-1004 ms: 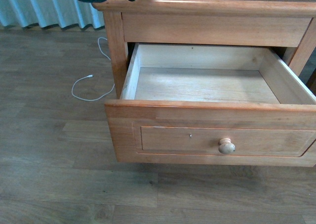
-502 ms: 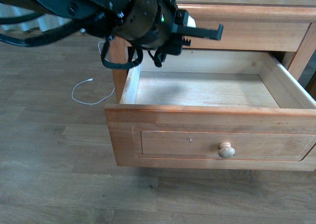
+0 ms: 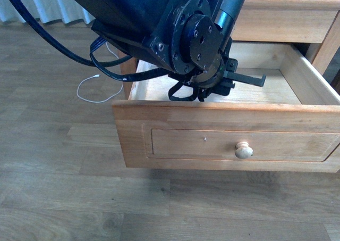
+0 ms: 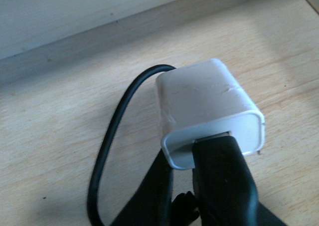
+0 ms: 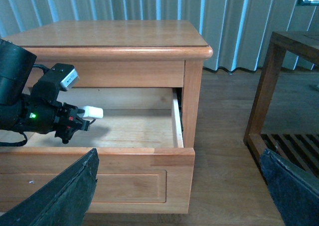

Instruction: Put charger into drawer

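The left end effector (image 4: 212, 148) is clamped on one end of the charger (image 4: 204, 101), whose black cable (image 4: 107, 151) loops beside it. It holds the charger inside the open drawer (image 3: 175, 118), over the pale floor; I cannot tell whether it touches. The right end effector (image 5: 178, 158) hangs spread and empty outside. The carrying looks done; what is left is release, withdrawal and perhaps closing the drawer.

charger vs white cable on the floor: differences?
The charger is a white block trailing a black cable; the white cable is one thin cord. The charger is held by the left gripper inside the open drawer; the white cable lies looped on the floor. Both are partly white.
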Tool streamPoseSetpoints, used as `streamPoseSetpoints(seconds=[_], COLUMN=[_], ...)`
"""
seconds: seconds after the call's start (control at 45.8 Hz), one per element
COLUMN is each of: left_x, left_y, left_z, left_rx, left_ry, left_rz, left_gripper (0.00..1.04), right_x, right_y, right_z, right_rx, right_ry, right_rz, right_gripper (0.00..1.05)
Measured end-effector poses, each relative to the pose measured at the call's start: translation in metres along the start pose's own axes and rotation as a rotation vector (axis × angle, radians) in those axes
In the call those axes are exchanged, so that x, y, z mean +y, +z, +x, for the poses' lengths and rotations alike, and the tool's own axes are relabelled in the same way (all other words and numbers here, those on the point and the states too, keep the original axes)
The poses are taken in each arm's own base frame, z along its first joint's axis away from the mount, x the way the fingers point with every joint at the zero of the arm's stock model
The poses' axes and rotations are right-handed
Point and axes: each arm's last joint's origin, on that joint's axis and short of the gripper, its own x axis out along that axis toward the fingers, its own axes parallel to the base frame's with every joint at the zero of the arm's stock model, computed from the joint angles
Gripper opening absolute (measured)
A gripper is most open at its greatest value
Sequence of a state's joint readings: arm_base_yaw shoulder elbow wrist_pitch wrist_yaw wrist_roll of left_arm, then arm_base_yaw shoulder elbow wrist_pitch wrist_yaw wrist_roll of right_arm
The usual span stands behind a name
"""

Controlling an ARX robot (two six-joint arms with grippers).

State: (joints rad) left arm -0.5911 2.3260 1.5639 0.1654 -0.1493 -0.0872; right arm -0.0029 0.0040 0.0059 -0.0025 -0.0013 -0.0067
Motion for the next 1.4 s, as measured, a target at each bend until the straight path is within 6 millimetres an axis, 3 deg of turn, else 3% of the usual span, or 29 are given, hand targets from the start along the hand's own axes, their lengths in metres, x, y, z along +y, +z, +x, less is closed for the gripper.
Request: streamPoseSetpoints(seconds=[0.196,0.349,0.48,0.567,0.808,1.026,1.179,1.397], left_x=[0.001,0.006,0.016,0.026,0.051,0.075,0.083,0.084], left_y=[0.000,0.005,0.017,0.030,0.044,0.042,0.027,-0.010], left_z=[-0.004,-0.019,-0.042,-0.069,-0.131,-0.206,-0.256,-0.324], left_rx=[-0.019,-0.053,-0.102,-0.163,-0.273,-0.400,-0.460,-0.500], left_ry=[0.035,0.092,0.140,0.179,0.281,0.418,0.516,0.634], left_rz=[0.004,0.002,-0.016,-0.039,-0.094,-0.142,-0.150,-0.186], left_gripper=[0.43,0.64,0.84,1.00,0.99,0.99,0.99,0.99], right_x=[0.000,0.000,0.000,0.000,0.000,0.000,0.000,0.000], right_y=[0.000,0.000,0.000,0.000,0.000,0.000,0.000,0.000], right_z=[0.000,0.000,0.000,0.000,0.000,0.000,0.000,0.000], right_rx=[0.000,0.000,0.000,0.000,0.000,0.000,0.000,0.000], right_ry=[0.000,0.000,0.000,0.000,0.000,0.000,0.000,0.000], right_rz=[0.000,0.000,0.000,0.000,0.000,0.000,0.000,0.000], right_gripper=[0.96,0.96,0.96,0.96,0.96,0.96,0.96,0.96])
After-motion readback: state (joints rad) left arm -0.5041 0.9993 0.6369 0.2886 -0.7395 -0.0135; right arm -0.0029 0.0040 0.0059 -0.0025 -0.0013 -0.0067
